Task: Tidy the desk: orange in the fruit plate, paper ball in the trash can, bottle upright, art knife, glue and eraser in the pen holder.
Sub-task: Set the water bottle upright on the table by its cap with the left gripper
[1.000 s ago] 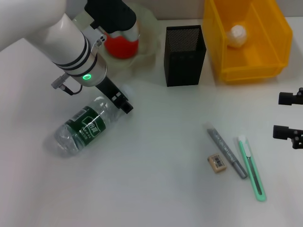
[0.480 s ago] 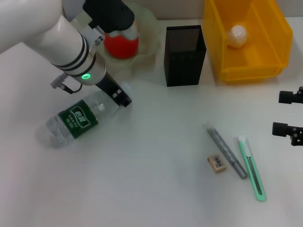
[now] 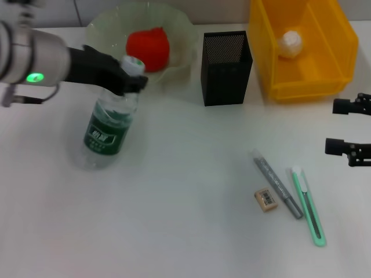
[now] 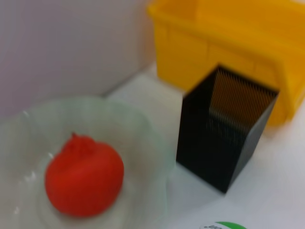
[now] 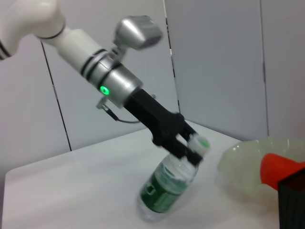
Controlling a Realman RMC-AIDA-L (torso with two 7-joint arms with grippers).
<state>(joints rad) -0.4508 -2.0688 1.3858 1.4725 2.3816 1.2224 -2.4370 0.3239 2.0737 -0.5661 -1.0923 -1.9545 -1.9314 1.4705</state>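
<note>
My left gripper (image 3: 131, 82) is shut on the neck of the clear bottle (image 3: 109, 128) with the green label. It holds the bottle nearly upright, tilted, with its base on the table; the right wrist view shows this too (image 5: 167, 190). The orange (image 3: 148, 49) lies in the pale fruit plate (image 3: 103, 24). The paper ball (image 3: 291, 42) lies in the yellow bin (image 3: 336, 35). The eraser (image 3: 266, 199), the grey glue stick (image 3: 277, 184) and the green art knife (image 3: 308, 206) lie on the table at the front right. My right gripper (image 3: 349, 126) is open and empty, right of them.
The black mesh pen holder (image 3: 226, 68) stands between the plate and the yellow bin. The left wrist view shows the orange (image 4: 84, 177), the plate's rim (image 4: 159, 143), the pen holder (image 4: 223, 128) and the bin (image 4: 238, 33).
My left gripper has raised the bottle from lying on its side to nearly upright, and the arm has swung to the left. The right gripper shifted slightly.
</note>
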